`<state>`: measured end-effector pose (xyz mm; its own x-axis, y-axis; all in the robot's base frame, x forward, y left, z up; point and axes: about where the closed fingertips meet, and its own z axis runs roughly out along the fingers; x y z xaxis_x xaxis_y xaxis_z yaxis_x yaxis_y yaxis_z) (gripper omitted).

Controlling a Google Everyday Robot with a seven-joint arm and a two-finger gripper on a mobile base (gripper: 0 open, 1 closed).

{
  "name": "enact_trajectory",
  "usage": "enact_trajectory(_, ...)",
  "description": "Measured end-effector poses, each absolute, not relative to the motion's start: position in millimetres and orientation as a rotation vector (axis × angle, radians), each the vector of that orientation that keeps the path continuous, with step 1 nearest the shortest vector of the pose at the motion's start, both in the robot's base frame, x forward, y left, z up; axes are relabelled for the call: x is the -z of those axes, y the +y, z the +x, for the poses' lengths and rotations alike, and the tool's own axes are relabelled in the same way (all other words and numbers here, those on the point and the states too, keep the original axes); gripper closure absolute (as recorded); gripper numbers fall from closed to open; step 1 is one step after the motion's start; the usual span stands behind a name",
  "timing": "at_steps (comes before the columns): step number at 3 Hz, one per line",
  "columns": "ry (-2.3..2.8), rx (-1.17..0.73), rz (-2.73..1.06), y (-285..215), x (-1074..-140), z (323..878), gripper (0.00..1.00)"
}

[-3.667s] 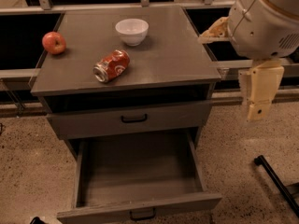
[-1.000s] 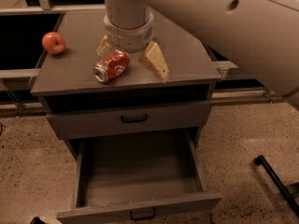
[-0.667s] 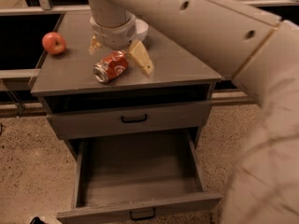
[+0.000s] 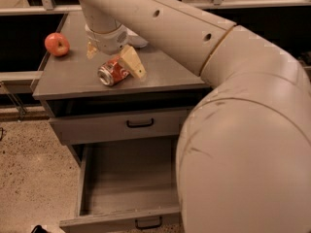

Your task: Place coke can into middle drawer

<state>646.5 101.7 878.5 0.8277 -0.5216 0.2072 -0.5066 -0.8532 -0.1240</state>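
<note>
Coke can point(image 4: 112, 73) lies sideways inside the wide-spread gripper point(image 4: 112, 56).

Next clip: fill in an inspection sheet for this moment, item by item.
Surface: grey cabinet top, three items on it.
Job's things: coke can lying on its side on the top; middle drawer pulled open, nothing in it.
Clutter: red apple at back left; white bowl mostly hidden behind the arm.
Grippers: gripper open, fingers straddling the can from above.
Cables: nothing seen.
Surroundings: closed drawer above the open one; speckled floor.
</note>
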Motion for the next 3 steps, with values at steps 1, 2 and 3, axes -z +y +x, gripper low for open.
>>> enact_trajectory(1,0.861,0.322,-2.947,107.8,-861.6,659.1,0.17)
enact_trajectory(2,0.875,0.28,-2.936,110.3,-848.2,662.5,0.4)
enact_trajectory(3,0.866,0.192,-2.91,111.5,-837.4,656.6,0.63)
